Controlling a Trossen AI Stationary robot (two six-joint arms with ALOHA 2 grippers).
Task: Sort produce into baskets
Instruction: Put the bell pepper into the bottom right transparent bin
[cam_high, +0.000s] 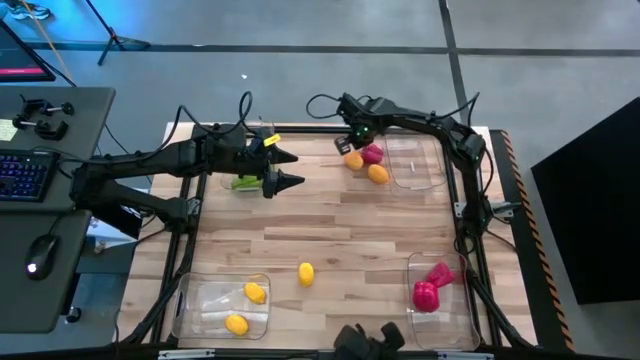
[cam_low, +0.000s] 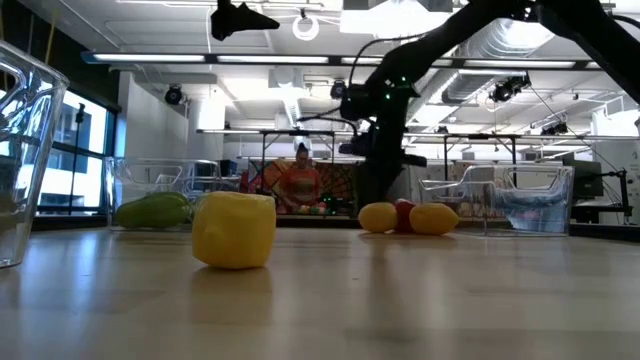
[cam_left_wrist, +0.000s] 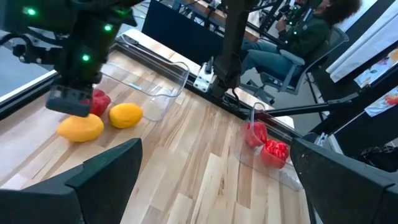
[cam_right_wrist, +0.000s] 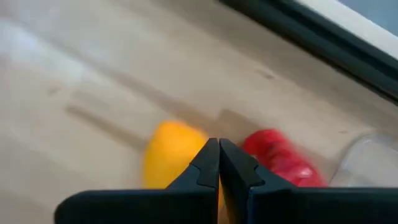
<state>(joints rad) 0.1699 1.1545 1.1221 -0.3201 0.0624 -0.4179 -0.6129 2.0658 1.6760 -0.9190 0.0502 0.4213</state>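
My right gripper (cam_high: 349, 146) (cam_right_wrist: 219, 148) is shut, low over the far middle of the table. Its tips stand between an orange piece (cam_right_wrist: 169, 152) (cam_high: 353, 160) and a magenta-red piece (cam_right_wrist: 277, 158) (cam_high: 373, 153). A second orange piece (cam_high: 378, 173) lies beside them, next to the far right bin (cam_high: 425, 178). My left gripper (cam_high: 292, 168) (cam_left_wrist: 217, 186) is open and empty, raised beside the far left bin (cam_low: 150, 175), which holds a green piece (cam_high: 245, 182). A yellow piece (cam_high: 306, 274) (cam_low: 234, 229) rests on the table near the front. My right gripper's shut fingertips (cam_right_wrist: 211, 158) point down between the orange piece and the magenta-red piece. I cannot tell whether they touch either one.
The near left bin (cam_high: 195, 305) holds two yellow pieces (cam_high: 255, 292). The near right bin (cam_high: 455, 320) holds magenta-red pieces (cam_high: 430, 290). Bare wood lies across the table's middle. A person (cam_low: 301, 185) sits in the room beyond the far edge.
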